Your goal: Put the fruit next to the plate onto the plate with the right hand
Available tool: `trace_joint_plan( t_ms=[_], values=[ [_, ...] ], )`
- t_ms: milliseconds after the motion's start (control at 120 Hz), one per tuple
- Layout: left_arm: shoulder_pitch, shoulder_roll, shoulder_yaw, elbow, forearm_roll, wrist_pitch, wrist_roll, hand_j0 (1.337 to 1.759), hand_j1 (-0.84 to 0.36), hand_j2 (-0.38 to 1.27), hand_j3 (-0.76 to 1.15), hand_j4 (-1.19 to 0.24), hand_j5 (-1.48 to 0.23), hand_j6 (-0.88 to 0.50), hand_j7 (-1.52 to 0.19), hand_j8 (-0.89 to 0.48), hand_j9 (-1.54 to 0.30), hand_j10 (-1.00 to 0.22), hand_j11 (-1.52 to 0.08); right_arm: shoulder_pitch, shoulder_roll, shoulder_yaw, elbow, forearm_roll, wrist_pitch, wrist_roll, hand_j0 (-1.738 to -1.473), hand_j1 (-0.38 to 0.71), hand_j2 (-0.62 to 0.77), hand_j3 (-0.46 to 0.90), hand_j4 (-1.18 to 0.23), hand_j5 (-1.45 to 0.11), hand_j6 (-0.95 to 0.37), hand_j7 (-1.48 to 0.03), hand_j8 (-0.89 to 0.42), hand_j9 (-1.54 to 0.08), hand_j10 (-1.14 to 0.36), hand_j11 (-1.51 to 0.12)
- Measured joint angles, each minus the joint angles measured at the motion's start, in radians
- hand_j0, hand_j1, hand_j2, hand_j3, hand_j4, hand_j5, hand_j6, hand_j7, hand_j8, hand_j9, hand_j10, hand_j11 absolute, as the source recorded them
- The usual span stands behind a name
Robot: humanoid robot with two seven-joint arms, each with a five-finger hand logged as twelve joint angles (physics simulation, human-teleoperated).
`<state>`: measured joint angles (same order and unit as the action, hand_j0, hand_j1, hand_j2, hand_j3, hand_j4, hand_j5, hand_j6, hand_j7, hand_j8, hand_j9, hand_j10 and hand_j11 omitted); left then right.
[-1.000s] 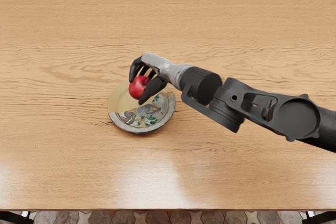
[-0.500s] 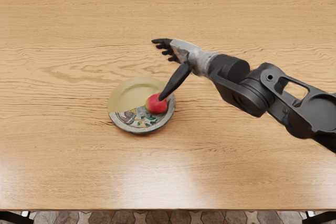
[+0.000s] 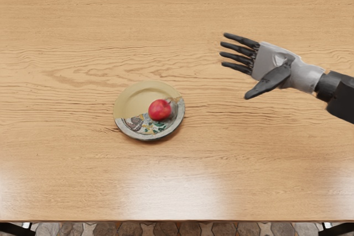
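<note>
The right hand (image 3: 267, 63) hangs in the right part of the frame, a little above mid-height, with its arm coming in from the right edge. It is wide open and holds nothing. The four dark fingers (image 3: 239, 40) are stretched out straight and fanned slightly, pointing toward the left of the picture, and the thumb (image 3: 264, 87) juts down and to the left below the pale palm. The hand stands well apart from everything else on the tabletop (image 3: 83, 37), with bare wood between it and the plate.

Left of the hand and lower, just left of the frame's centre, lies the round plate (image 3: 131, 96). Its upper part is plain yellowish and its lower part carries a mottled pattern of grey, green and brown. The red fruit (image 3: 160, 109) rests on the plate, just right of its middle and clear of the rim, with nothing touching it. The light wooden tabletop fills nearly the whole picture.
</note>
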<state>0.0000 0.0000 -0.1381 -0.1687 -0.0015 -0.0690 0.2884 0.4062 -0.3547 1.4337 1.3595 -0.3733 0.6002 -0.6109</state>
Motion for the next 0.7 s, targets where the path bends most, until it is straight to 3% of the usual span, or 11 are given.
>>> trace_joint_plan(
  t_ms=[200,408,700],
  values=[
    [0.001,0.0,0.0,-0.002,0.0,0.0,0.0,1.658,0.34,0.0,0.0,-0.01,-0.01,-0.01,-0.01,-0.01,-0.01,-0.01,-0.01,-0.14,-0.025,0.056,-0.012,0.123,0.009,0.0,-1.658,-0.35,0.0,0.0,0.0,0.0,0.0,0.0,0.0,0.0,0.0,0.0],
    [-0.028,0.0,-0.003,-0.002,0.002,0.0,0.0,1.658,0.34,0.0,0.0,-0.01,-0.01,-0.01,-0.01,-0.01,-0.01,-0.01,-0.01,-0.183,-0.028,0.067,-0.014,0.166,0.011,0.0,-1.658,-0.35,0.0,0.0,0.0,0.0,0.0,0.0,0.0,0.0,0.0,0.0],
    [-0.034,0.0,-0.004,-0.002,0.003,0.0,0.0,1.658,0.34,0.0,0.0,-0.01,-0.01,-0.01,-0.01,-0.01,-0.01,-0.01,-0.01,-0.292,-0.083,0.196,-0.015,0.271,0.011,0.0,-1.658,-0.35,0.0,0.0,0.0,0.0,0.0,0.0,0.0,0.0,0.0,0.0]
  ],
)
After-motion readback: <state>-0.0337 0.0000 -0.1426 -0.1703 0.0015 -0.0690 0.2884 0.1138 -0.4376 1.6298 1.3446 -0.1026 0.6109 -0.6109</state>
